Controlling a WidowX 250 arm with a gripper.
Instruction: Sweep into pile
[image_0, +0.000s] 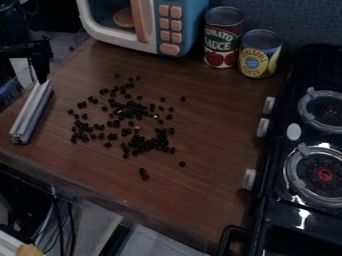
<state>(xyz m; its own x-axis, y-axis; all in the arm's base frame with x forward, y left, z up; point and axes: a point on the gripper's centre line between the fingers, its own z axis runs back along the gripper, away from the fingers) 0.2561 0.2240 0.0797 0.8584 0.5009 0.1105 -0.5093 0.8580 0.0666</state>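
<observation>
At the left, the gripper (41, 74) hangs at the upper end of a pale metal bar (31, 112), which lies slantwise near the left edge of the brown table (214, 115); whether it is clamped on the bar or parted, I cannot tell; right of the bar, and apart from it, the small dark pieces (151, 145) lie in loose clumps, with strays all round; no single pile is made, so most of the sweeping seems left to do; farther right, behind them, stand two cans (224, 42), then the stove (275, 162) at the side.
</observation>
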